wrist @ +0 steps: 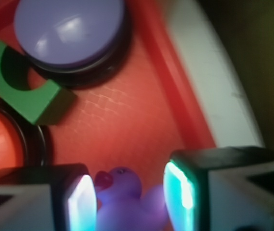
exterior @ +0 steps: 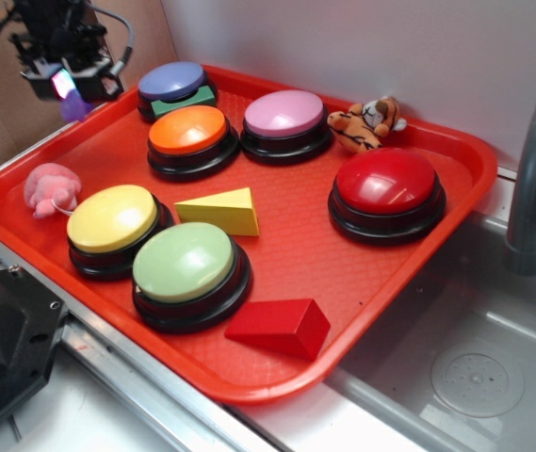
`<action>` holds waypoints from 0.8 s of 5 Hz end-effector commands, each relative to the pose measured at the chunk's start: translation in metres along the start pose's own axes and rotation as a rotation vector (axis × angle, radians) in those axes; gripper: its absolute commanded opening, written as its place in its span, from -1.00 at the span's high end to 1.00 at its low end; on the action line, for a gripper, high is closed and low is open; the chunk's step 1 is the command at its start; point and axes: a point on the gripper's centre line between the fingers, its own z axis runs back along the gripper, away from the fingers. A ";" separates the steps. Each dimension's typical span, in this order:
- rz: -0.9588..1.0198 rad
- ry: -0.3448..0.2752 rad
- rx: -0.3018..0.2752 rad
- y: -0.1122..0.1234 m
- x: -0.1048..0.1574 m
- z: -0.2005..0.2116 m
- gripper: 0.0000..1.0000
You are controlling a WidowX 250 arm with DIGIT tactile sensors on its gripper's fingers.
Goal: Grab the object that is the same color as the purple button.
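Exterior view, left to right: gripper (exterior: 68, 94) is up at the far left corner of the red tray (exterior: 362, 282), raised over its rim, with the purple toy (exterior: 73, 106) pinched between the lit pads. Below it a pink plush (exterior: 51, 188) lies at the tray's left edge. Next come the yellow button (exterior: 112, 218), green button (exterior: 185, 263), orange button (exterior: 188, 130) and the purple button (exterior: 170, 82) with a green block (exterior: 185, 99) touching its front. Yellow wedge (exterior: 220, 211) sits mid-tray.

Wrist view: jaws are narrowed around the toy (wrist: 124, 199), a small duck shape with a reddish beak. Both pads (wrist: 80, 204) look to be touching it, though blur makes contact hard to confirm. Purple button (wrist: 69, 31) and green block (wrist: 19, 89) lie beyond, upper left.
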 end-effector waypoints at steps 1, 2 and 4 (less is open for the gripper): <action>-0.085 -0.070 0.011 -0.067 -0.019 0.073 1.00; -0.203 -0.073 -0.051 -0.096 -0.035 0.078 1.00; -0.260 -0.011 -0.105 -0.127 -0.048 0.071 1.00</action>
